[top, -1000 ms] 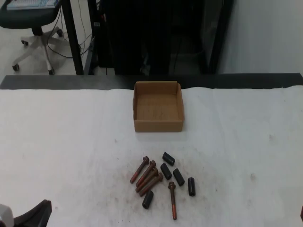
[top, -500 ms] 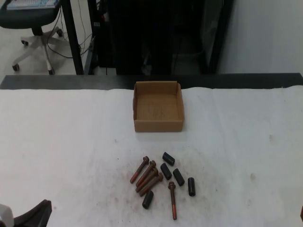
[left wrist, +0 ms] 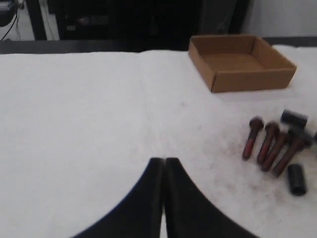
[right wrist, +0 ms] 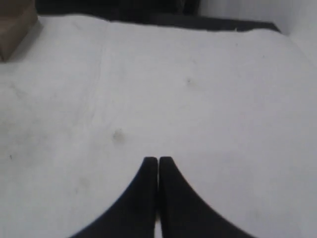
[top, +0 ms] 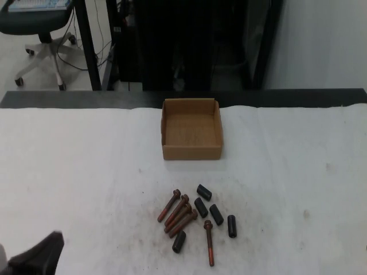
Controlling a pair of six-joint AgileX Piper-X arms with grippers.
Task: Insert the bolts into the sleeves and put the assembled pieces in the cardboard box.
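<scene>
Your left jaws are closed tight. The two black fingers (left wrist: 153, 183) press together and hold nothing. They hang low over the table (top: 86, 172), which has a white cloth on it. In the high view the left arm (top: 37, 258) peeks in at the near left corner.

Your right jaws are closed too, finger against finger, with nothing in them. They are over the white cloth, well apart from the parts.

The cardboard box (top: 192, 152) sits at the middle of the table, toward the far side. Its top is open and you can see its brown floor.

The bolts (top: 178, 213) lie on the cloth, nearer to you than the box. Four of them lie side by side in a bunch. One more bolt (top: 210, 243) lies alone just beside them.

The sleeves (top: 216, 214) are short black tubes. Five of them lie around the bolts. One sleeve (top: 179, 241) lies at the near end of the bunch. No bolt is in a sleeve yet.
</scene>
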